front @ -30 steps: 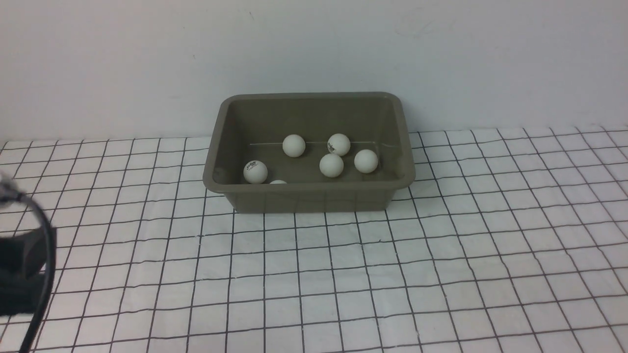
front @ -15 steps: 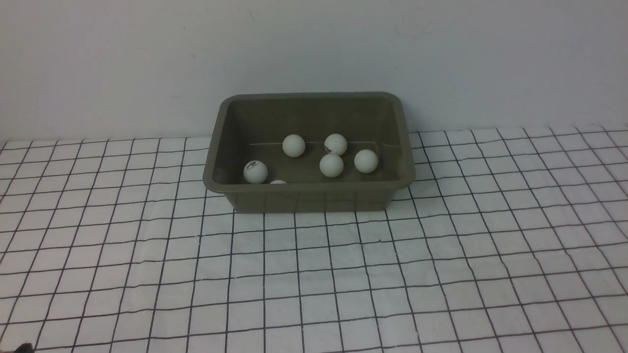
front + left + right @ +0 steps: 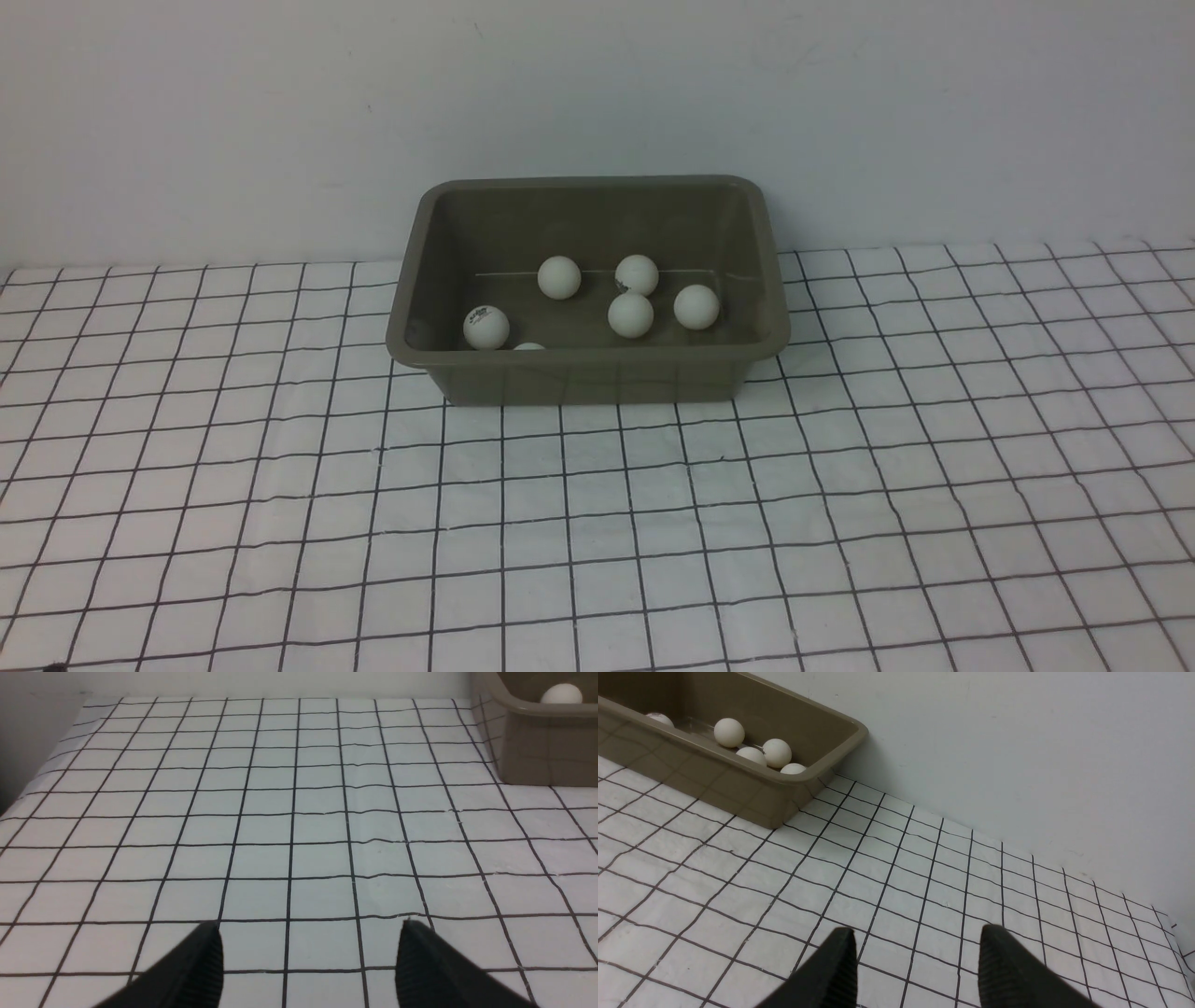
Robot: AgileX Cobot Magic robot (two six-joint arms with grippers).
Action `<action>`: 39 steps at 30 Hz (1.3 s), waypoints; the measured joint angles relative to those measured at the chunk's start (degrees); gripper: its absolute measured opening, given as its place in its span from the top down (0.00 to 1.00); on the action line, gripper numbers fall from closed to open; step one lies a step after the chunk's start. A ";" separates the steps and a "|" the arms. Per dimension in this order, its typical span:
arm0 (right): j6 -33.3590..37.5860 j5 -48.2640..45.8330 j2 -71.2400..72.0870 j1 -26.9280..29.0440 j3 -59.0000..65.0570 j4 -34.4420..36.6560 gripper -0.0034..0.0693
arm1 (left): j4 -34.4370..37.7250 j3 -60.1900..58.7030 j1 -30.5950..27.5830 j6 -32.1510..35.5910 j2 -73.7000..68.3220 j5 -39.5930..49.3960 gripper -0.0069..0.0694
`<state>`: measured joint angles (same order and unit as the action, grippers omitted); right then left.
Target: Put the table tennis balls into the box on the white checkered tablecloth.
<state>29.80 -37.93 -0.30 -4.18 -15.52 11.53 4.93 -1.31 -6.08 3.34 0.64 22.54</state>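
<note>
The olive-brown box (image 3: 411, 322) stands on the white checkered tablecloth (image 3: 653, 523) near the back wall. Several white table tennis balls lie inside it: one with a logo (image 3: 486, 328), one (image 3: 559, 277), one (image 3: 637, 274), one (image 3: 631, 315), one (image 3: 696, 306), and the top of one (image 3: 528, 346) behind the front rim. Neither arm shows in the front view. My left gripper (image 3: 308, 926) is open over bare cloth, with the box (image 3: 537, 746) off to one side. My right gripper (image 3: 917, 931) is open over bare cloth, the box (image 3: 752, 788) and its balls (image 3: 729, 732) further off.
A plain white wall rises just behind the box. The cloth's edge and a dark drop show in the left wrist view (image 3: 9, 788), and the cloth's far corner in the right wrist view (image 3: 1176, 938).
The left arm, seen at the front view's left edge a second ago, has withdrawn out of that view. One ball in the box has rolled slightly to the left.
</note>
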 joint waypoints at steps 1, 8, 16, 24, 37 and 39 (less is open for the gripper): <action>-0.07 0.00 0.00 0.00 0.00 0.00 0.49 | -0.81 0.00 0.54 0.00 0.00 -0.07 0.32; -0.33 0.00 0.00 0.00 0.00 0.00 0.49 | -6.91 -0.09 1.20 0.00 0.00 -0.31 0.32; -0.33 0.00 0.00 0.00 0.00 0.00 0.49 | -7.25 -0.09 1.27 0.00 0.00 -0.31 0.32; -0.33 0.01 0.00 0.00 0.00 0.00 0.49 | -7.29 -0.09 1.27 0.00 0.00 -0.31 0.32; -0.33 -0.05 0.00 0.00 0.00 0.02 0.49 | -7.29 -0.09 1.29 0.00 0.00 -0.31 0.32; -0.33 -0.05 0.00 0.00 0.00 0.02 0.49 | -7.29 -0.09 1.29 0.00 0.00 -0.31 0.32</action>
<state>29.47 -37.98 -0.30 -4.18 -15.52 11.55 -2.35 -1.40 -4.79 3.34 0.64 22.23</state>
